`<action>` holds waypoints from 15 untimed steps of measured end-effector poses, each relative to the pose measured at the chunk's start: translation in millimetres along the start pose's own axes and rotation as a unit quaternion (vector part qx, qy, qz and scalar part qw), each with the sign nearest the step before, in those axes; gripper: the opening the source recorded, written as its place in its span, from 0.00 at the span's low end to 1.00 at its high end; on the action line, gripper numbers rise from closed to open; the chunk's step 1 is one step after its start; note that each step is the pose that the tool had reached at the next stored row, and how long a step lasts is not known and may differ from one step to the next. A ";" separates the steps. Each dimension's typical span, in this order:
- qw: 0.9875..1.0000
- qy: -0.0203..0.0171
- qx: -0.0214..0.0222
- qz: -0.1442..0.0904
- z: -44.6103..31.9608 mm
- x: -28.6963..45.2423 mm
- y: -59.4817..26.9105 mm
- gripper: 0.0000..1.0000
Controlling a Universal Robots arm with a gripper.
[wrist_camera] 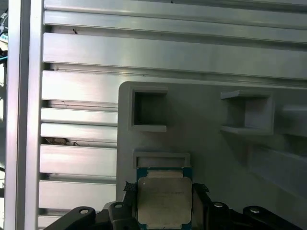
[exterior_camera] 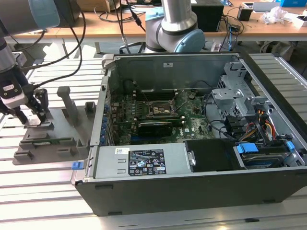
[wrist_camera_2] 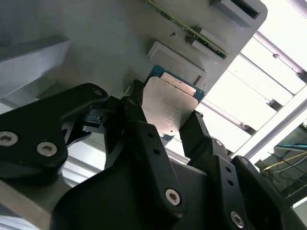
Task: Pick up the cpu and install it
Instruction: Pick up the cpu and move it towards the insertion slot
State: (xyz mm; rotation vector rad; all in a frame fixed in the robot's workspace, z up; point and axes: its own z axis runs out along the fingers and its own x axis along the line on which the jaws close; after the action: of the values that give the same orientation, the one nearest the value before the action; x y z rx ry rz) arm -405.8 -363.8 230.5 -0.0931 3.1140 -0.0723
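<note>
1. My pincer hangs at the exterior view's left, fingers pointing straight down onto the gray fixture. The wrist above it is upright.
2. The arm's upper link reaches in from that view's upper left corner. Its base stands behind the open computer case.
3. In both wrist views the pincer is drawn in narrow. One black finger presses each of two opposite edges of the cpu, so I read it as gripping the chip.
4. The cpu lies flat, dull metal top facing the cameras, with a thin green rim showing round it. It is near enough square that I see no long axis. In the first wrist view its edges run parallel to the fixture's pockets.
5. The chip sits at the fixture's edge, just beside a shallow raised block. I cannot tell whether it rests on the plate or is lifted off it.
6. The fixture lies on the slatted aluminium tabletop, beside the case. The motherboard socket inside is well apart from the pincer.
</note>
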 end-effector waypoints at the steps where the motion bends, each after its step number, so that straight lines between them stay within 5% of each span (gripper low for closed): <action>1: 1.000 0.000 0.000 0.000 -6.9 -0.2 -0.1 0.55; 15: 1.000 0.000 0.000 0.000 -35.2 -0.8 -1.4 0.55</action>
State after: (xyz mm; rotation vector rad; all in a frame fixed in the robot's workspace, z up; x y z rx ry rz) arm -405.8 -363.6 265.7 -0.0929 3.1140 -0.0719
